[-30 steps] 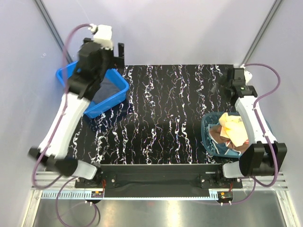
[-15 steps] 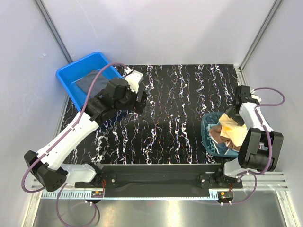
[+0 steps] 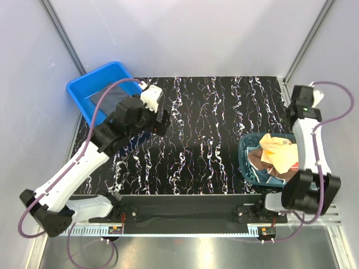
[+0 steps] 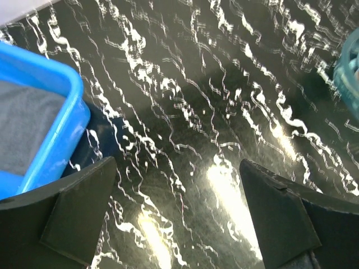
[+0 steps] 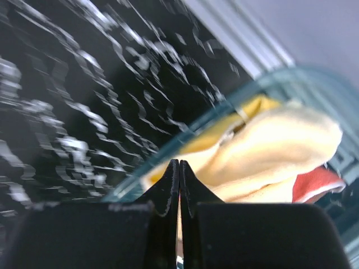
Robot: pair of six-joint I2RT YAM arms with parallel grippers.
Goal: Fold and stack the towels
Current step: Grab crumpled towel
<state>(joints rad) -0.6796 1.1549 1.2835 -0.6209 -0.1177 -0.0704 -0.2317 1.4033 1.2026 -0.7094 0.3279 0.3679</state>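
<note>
- Left claw (image 4: 178, 165) is spread wide and holds nothing, hanging over bare table (image 3: 213, 123). The tub (image 4: 63, 126) sits just to its left, with the dark towel (image 4: 22, 123) lying flat inside. It looks like a finished drop-off, with the claw pulled clear of the rim.
- Right claw (image 5: 179, 163) is clenched tight, tips pressed together, right at the rim of the bowl (image 5: 283, 75). The yellow towel (image 5: 280, 145) is just ahead of the tips, heaped in the bowl. The brown towel (image 3: 259, 159) lies partly under it, with a red edge showing.
- No cloth shows between the right tips, though a thin corner can't be ruled out. My guess is it's after the yellow one, since that tops the pile.
- Compared with a second ago, the left claw was up over the tub. Now it's swung out to the tub's right, with the same wide spread. The dark towel remains in the tub.
- The right claw was fully spread a second ago, beyond the bowl. Half a second ago it was down on the yellow towel. Now it's closed and back by the rim. The pile looks a bit more bunched but is still in the bowl.
</note>
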